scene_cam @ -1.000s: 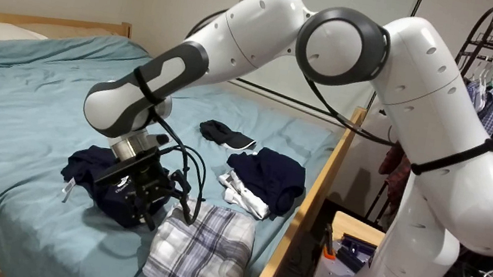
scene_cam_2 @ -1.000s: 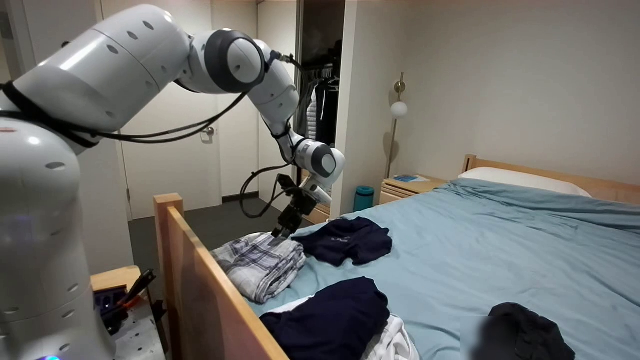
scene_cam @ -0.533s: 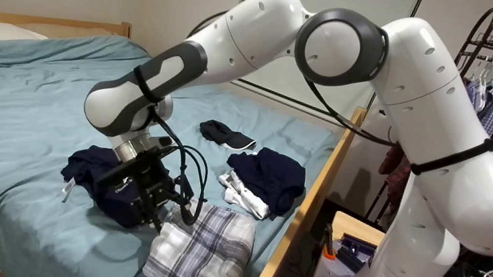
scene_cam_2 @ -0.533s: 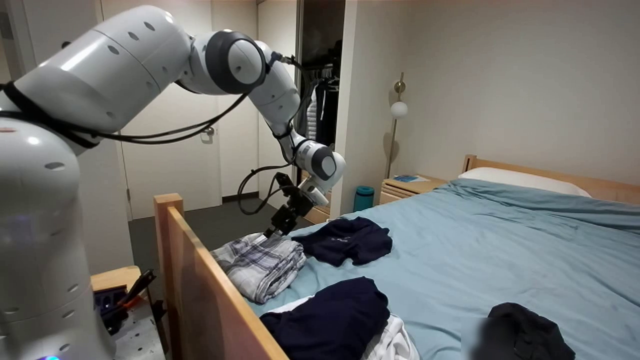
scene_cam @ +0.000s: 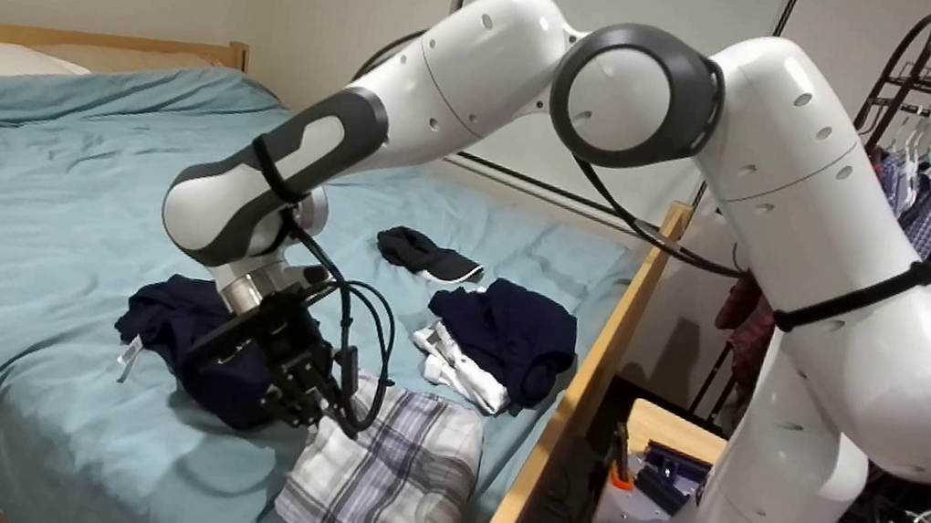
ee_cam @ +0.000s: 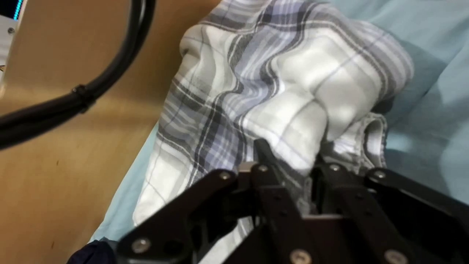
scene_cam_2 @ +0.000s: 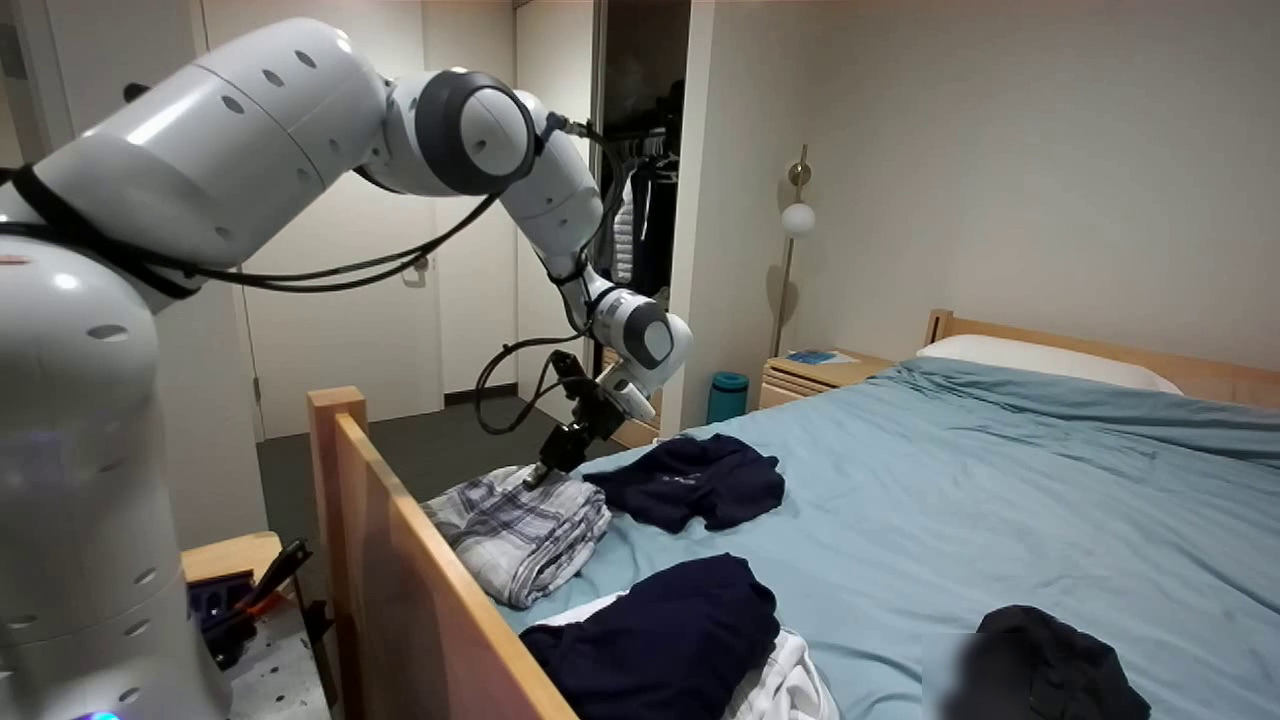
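- Looking at blue-sheeted bed (scene_cam_2: 980, 530), wooden footboard (scene_cam_2: 420, 585) at one end.
- Finding folded plaid cloth (scene_cam_2: 520, 535) on it, near footboard, just beside navy garment (scene_cam_2: 720, 495).
- Seeing hand (ee_cam: 293, 163) partly closed, with plaid cloth in its gap; can't tell if gripped.
- Spotting white tag (scene_cam: 130, 353) on navy garment.

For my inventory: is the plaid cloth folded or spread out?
Folded: the plaid cloth shows stacked layers along its edge in an exterior view.

Dim light, glints on white arm (scene_cam: 619, 95), black cap (scene_cam_2: 1055, 665) partly blurred, claw (ee_cam: 293, 172) soft-focused
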You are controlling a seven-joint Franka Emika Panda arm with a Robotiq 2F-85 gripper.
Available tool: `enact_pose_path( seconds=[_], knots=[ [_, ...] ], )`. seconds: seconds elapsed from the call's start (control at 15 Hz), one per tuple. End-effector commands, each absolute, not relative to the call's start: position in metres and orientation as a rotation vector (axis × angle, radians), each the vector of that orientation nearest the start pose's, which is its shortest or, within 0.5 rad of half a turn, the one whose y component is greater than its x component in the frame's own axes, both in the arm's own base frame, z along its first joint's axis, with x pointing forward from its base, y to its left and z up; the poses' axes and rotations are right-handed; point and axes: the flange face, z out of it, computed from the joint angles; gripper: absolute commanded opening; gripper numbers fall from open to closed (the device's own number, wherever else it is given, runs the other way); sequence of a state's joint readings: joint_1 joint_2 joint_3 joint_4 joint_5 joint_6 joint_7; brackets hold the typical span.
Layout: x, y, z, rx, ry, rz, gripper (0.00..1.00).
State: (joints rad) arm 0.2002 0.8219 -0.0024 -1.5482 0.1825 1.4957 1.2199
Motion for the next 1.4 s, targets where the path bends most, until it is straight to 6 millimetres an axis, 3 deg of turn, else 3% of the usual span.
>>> enact_pose_path(
  seconds=[0.0, 0.4, 1.0, 1.33],
  knots=[
    [0.581, 0.132, 0.142, -2.798, 1.690, 1.391, 0.06],
    [0.609, 0.128, 0.195, -2.855, 1.765, 1.131, 0.07],
    [0.665, 0.119, 0.313, -2.993, 1.853, 0.615, 0.07],
    [0.692, 0.118, 0.364, -3.046, 1.837, 0.385, 0.07]
  ],
)
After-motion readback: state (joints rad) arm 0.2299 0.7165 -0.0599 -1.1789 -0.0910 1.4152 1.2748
